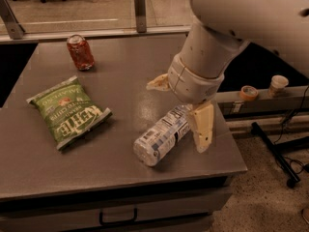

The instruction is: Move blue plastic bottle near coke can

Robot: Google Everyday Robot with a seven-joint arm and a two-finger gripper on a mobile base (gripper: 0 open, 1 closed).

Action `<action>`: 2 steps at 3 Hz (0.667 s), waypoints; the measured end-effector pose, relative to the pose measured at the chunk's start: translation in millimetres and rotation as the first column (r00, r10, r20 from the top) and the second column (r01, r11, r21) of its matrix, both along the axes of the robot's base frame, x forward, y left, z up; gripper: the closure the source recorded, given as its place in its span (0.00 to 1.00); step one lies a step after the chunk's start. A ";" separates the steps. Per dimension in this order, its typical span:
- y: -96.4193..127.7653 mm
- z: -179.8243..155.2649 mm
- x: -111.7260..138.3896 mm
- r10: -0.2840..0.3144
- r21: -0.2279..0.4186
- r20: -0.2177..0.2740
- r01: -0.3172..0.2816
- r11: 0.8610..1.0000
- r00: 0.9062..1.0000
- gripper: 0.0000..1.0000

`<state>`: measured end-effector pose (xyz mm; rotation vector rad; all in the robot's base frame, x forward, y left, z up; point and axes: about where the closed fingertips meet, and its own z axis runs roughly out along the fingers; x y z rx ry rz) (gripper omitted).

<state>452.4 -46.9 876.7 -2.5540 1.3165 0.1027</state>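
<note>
The blue plastic bottle (161,135) lies on its side near the front right of the grey table (120,71), its base toward the front left. Its cap end is hidden under my arm. My gripper (179,108) is open and hangs over the cap end, one finger (157,82) behind the bottle and the other finger (203,129) at its right side. The coke can (80,52) stands upright at the far left of the table, well apart from the bottle.
A green chip bag (70,111) lies flat at the left, between the can and the bottle. The table's right edge is close to the bottle. A paper cup (278,85) and a tape roll (248,92) sit on a ledge to the right.
</note>
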 end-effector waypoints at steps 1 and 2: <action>5.7 -9.8 9.1 0.039 -0.034 0.000 -0.039 0.999 0.999 0.00; 14.1 -24.4 9.5 0.085 -0.041 -0.021 -0.085 0.996 0.996 0.16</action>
